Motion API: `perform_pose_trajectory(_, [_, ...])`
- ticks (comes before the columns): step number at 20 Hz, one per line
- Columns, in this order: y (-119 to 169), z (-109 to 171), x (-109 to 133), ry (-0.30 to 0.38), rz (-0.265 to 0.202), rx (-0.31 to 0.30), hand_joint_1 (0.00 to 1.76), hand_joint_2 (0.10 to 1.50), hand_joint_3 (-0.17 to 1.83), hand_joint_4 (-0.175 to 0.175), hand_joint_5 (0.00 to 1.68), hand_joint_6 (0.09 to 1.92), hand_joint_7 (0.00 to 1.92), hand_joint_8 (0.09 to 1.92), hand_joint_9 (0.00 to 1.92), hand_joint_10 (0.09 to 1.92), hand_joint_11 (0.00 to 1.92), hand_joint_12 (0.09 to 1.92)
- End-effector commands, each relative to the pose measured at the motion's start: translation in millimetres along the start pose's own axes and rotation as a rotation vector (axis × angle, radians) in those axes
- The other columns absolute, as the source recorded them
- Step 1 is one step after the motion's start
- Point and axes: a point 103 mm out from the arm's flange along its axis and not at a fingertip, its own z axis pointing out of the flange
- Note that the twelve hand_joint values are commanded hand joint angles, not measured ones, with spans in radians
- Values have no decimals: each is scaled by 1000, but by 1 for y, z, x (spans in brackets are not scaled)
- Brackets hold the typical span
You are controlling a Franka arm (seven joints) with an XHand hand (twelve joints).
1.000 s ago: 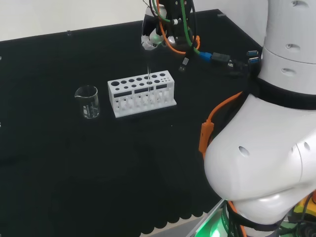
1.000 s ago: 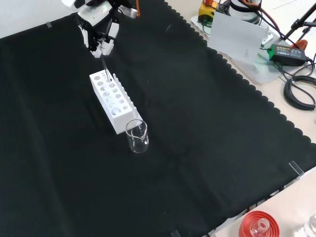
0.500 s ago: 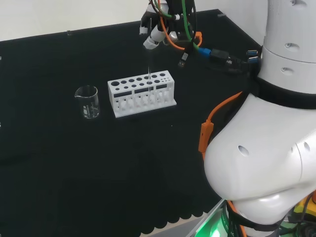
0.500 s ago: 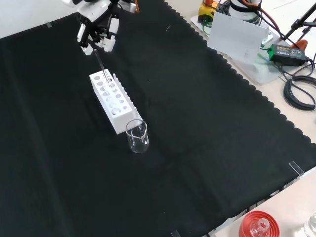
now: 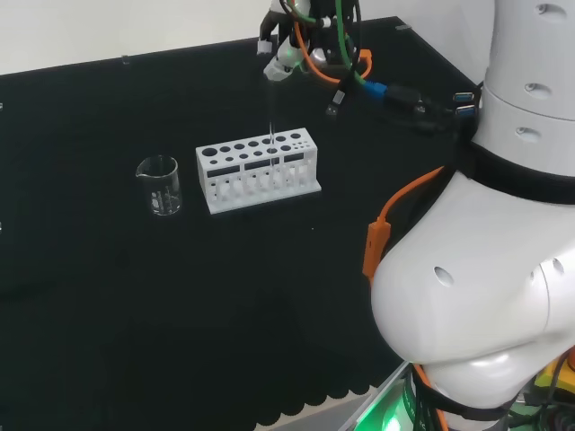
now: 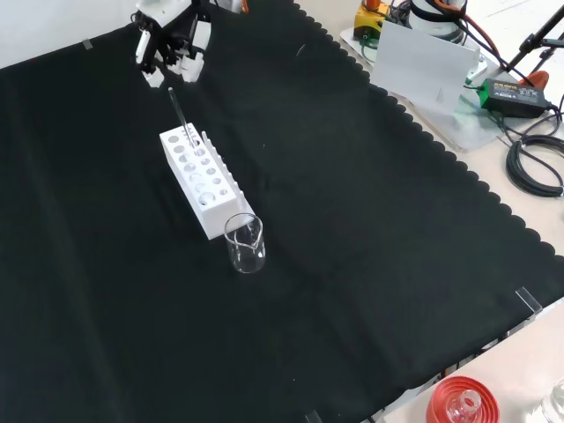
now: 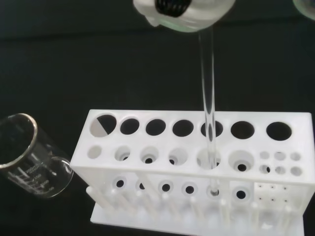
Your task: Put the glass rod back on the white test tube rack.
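In the white holed rack, clear glass rod.

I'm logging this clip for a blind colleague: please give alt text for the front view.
A glass rod stands in a hole toward the far end of a white test tube rack on black cloth, with the robot's hand just above the rod's top. An empty clear beaker stands at the rack's near end.

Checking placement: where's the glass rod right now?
The glass rod stands upright in a hole of the white test tube rack, toward its right end in the head view, below the hand.
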Motion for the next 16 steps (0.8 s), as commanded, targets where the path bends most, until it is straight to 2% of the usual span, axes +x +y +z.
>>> perform_pose_trajectory(1, [-8,-12,-6,8,17,-14,1263,927,-175,-175,708,807,1701,419,1920,203,1920,499])
perform_pose_trajectory(6, [-14,-18,-5,7,20,-22,1249,935,-175,-175,1014,696,1712,411,1920,204,1920,507])
perform_pose_trajectory(9, [-15,-17,-2,-11,27,-24,1224,1020,-175,-175,1316,401,1699,418,1914,173,1851,526])
perform_pose_trajectory(11, [-15,-15,1,-30,32,-15,1223,1035,-175,-175,1372,335,1681,451,1905,157,1768,604])
perform_pose_trajectory(16, [-15,-14,6,-29,28,-13,1221,1049,-175,-175,1347,407,1668,526,1901,173,1689,732])
